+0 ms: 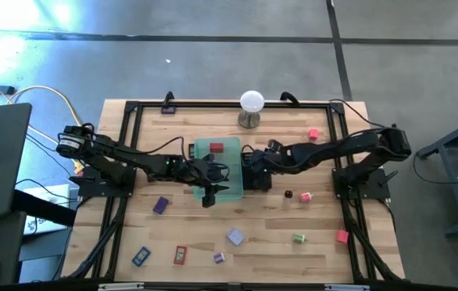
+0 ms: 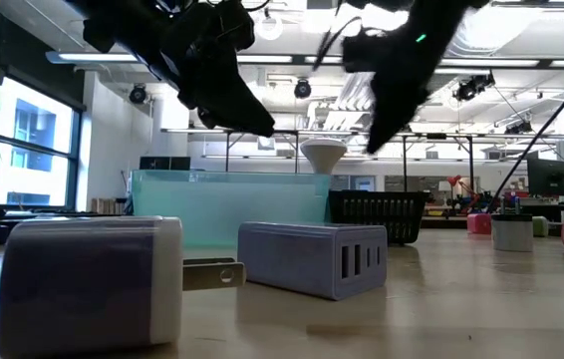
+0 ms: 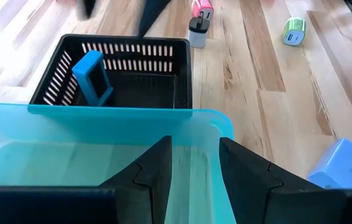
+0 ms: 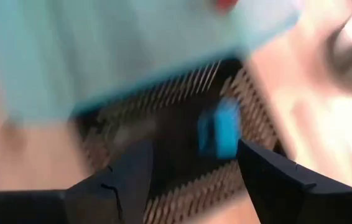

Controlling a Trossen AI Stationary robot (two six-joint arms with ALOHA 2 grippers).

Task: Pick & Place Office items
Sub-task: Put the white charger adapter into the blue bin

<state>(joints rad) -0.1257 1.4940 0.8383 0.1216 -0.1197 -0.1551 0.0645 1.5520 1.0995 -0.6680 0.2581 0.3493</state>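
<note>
The wooden table (image 1: 188, 234) fills the middle of the high view, with both dark arms stretched inward from the frame's left and right edges toward its centre. The left arm runs from the left-centre, elbow low, and ends with the left gripper (image 1: 207, 194) pointing right across the picture over the near edge of the translucent green tray (image 1: 227, 187). In the left wrist view its two fingers (image 3: 154, 171) stand a moderate gap apart with nothing between them, only the tray's wall behind. The right arm reaches from the right-centre, sloping slightly down to the right gripper (image 1: 255, 168) above the black mesh tray (image 1: 259, 183), just right of the green one. In the right wrist view its fingers (image 4: 132, 168) are spread wide and hold nothing; a blue item (image 4: 219, 127) stands inside the mesh tray below them.

A red item (image 1: 216, 147) lies in the green tray's upper part. The white ball on its stand (image 1: 251, 105) sits at top centre.

The other office items lie scattered: a pink one (image 1: 314, 134) at upper right, a purple block (image 1: 161, 204) at left-centre, a lavender block (image 1: 235, 236) at lower centre, a green one (image 1: 298, 238) and a pink one (image 1: 341, 236) at lower right, and a blue one (image 1: 141, 256) and a red one (image 1: 180, 255) at lower left.
</note>
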